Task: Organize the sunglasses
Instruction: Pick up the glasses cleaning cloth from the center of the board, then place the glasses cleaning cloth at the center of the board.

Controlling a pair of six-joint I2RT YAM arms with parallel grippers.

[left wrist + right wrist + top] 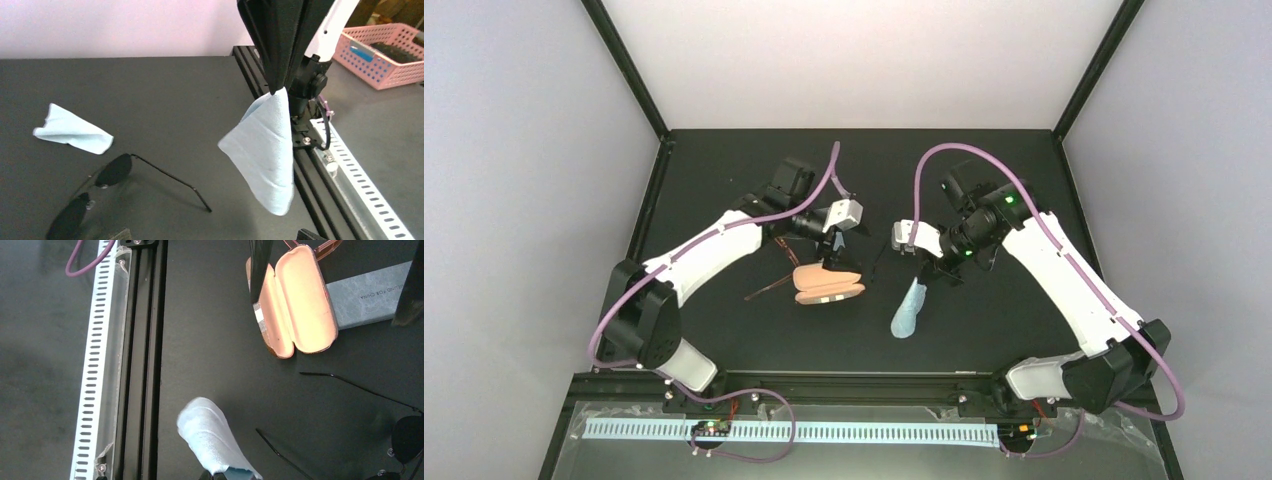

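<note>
My right fingers (275,89) are nearest me. They are pinched tight on the top corner of a cloth (265,150), which hangs over the desk (175,100). I cannot tell whether its tip touches down. Past it, to my left, the tan case (305,295) lies wide open and bare inside. The brown pair (770,289) lies on the desk just beside that case, outside it. The black pair (114,170) lies near the hanging cloth with its arms unfolded, apart from both cases. My left fingers (832,252) are spread wide above the tan case and hold nothing. Just beyond, the grey case (370,300) sits against the tan one.

I judge the job barely begun. Neither pair is in a case, and both need folding and laying in. The cloths also need a place.

The brown pair's lenses are under my left arm from above and cut off at the right wrist view's edge. The black pair barely shows against the dark desk from above. A second cloth (72,132) shows only in the left wrist view. I cannot tell whether the grey case is latched.
</note>
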